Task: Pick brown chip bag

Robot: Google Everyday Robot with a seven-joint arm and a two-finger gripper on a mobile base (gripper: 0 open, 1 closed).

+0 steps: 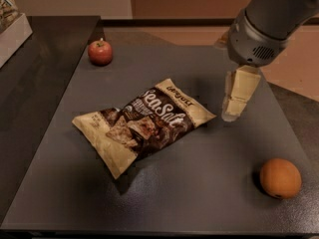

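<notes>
The brown chip bag [144, 125] lies flat on the grey table [199, 193], dark brown in the middle with cream ends and white "Sea Salt" lettering. My gripper [234, 108] hangs from the grey arm at the upper right, just right of the bag's upper right corner and above the table. It holds nothing.
A red apple [100, 52] sits at the table's far left corner. An orange [280, 178] sits near the front right. A dark counter [40, 83] runs along the left, with a white box [12, 31] at its far end.
</notes>
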